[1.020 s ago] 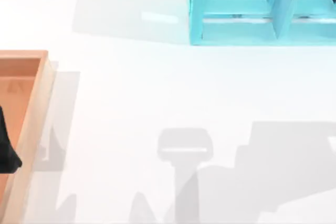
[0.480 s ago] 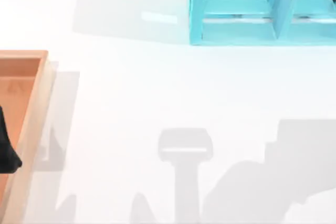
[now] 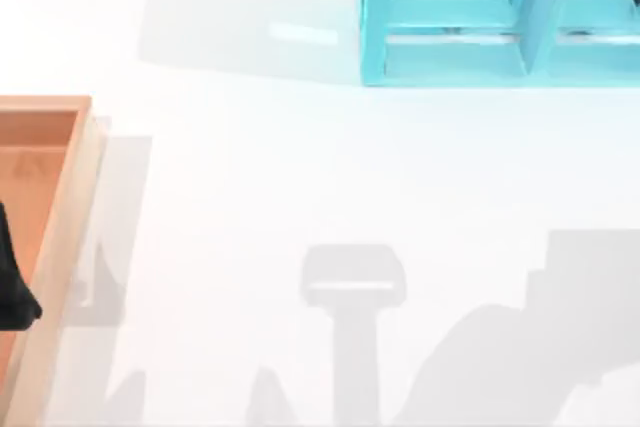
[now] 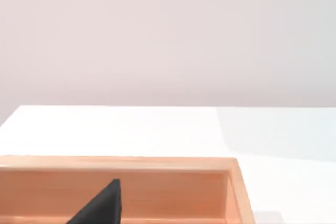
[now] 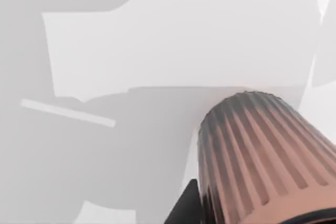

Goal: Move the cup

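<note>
Between the right gripper's (image 5: 210, 208) jaws, closed on it, the ribbed copper cup (image 5: 257, 156) rides above the table (image 5: 173, 35), lifted for carrying.

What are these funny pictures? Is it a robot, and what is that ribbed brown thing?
Yes, it is a pretend robot, drawn by a computer. It has two arms, and each ends in a pincer called a gripper. One camera looks down from above at a white table. On the table there is a wooden tray at the left edge and a light blue shelf at the back right. The black shape over the tray is part of the left gripper, which is parked there. Two more cameras sit on the arms' wrists. The left wrist camera sees the tray's inside and a black tip of that gripper. The right wrist camera looks down at the table from above it, and the brown ribbed thing right in front of it is the cup, with black gripper parts beside it. It looks as if the right arm is carrying the cup.
</note>
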`<state>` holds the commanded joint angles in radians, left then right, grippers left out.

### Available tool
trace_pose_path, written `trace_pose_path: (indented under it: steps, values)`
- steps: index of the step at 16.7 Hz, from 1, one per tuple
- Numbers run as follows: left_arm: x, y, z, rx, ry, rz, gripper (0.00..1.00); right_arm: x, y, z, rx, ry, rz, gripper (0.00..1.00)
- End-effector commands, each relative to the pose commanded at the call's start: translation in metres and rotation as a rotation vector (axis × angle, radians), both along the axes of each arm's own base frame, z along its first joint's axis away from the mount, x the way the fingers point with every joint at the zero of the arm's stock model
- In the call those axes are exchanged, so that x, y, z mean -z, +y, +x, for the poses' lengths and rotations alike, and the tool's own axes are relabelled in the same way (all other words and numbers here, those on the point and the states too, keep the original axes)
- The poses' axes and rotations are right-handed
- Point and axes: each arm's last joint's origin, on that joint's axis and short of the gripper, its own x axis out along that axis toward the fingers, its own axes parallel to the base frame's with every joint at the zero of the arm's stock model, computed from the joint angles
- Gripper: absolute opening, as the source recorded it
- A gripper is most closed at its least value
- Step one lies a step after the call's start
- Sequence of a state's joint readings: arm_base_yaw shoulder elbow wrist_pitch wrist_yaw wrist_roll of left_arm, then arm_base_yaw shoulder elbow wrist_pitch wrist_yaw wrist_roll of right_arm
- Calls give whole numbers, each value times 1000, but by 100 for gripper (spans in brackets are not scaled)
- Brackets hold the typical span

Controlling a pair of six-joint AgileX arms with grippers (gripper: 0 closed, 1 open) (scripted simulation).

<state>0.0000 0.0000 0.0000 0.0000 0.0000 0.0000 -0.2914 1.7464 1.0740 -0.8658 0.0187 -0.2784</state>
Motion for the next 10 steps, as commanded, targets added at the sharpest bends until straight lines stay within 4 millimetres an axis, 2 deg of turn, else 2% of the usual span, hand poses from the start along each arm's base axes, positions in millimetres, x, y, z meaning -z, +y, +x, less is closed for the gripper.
trace_pose_path:
  steps: [10]
  values:
    - [0, 0, 0, 0, 0, 0, 100, 0, 0, 0, 0, 0, 0, 90]
